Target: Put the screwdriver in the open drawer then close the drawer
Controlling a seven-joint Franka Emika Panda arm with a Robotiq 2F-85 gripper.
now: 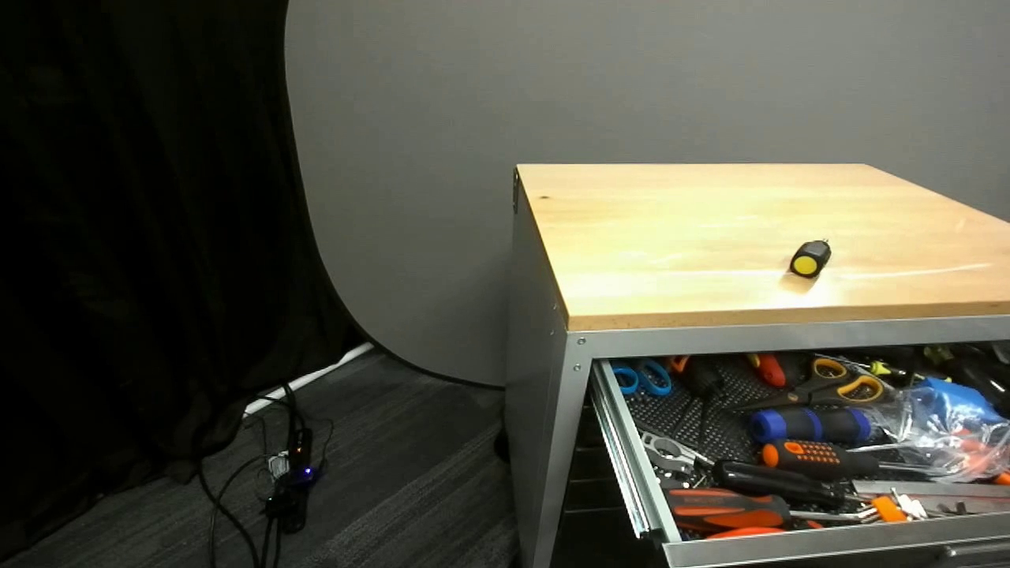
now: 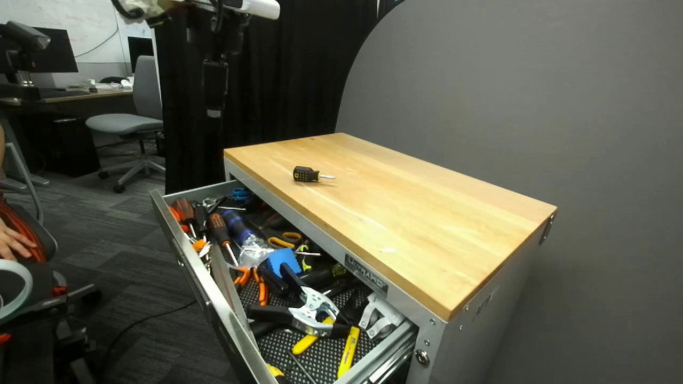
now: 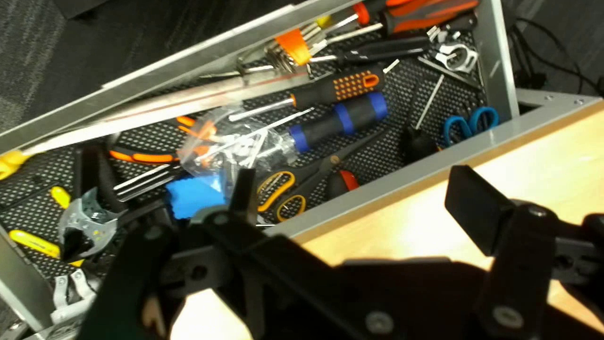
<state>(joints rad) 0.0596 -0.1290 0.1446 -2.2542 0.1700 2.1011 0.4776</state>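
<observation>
Screwdriver (image 2: 307, 174) is lying on its side on the wooden top (image 2: 400, 213), nearer the front edge than the rear, and is not yet resting in the drawer (image 1: 789, 546). The yellow-capped end of its handle is facing the front edge, while the shaft is pointing inward across the top. The blocky handle is probably resisting roll and is offering the thicker part for grasping.

The drawer is standing pulled out below that edge, presumably so that the screwdriver is needing only a short transfer and a release from overhead. A meshed mat (image 3: 401, 101) is lining its base, probably to limit sliding. On it, yellow scissors (image 3: 334, 160), a plastic bag (image 1: 959, 434) and a clamp (image 2: 315, 308) are lying among mixed tools (image 1: 813, 424); any item rising above the sides would be obstructing the closing stroke.

The gripper (image 3: 357, 196) is hanging well above the cabinet (image 1: 530, 355), with its fingers (image 3: 476, 208) standing wide apart and pinching nothing, presumably in readiness for the first grasp. The wrist view is showing mainly the drawer and is not showing the screwdriver, so the next move is probably calling for realignment before descent.

A grey panel (image 2: 507, 106) is standing behind the cabinet, probably giving the cameras a plain background.
</observation>
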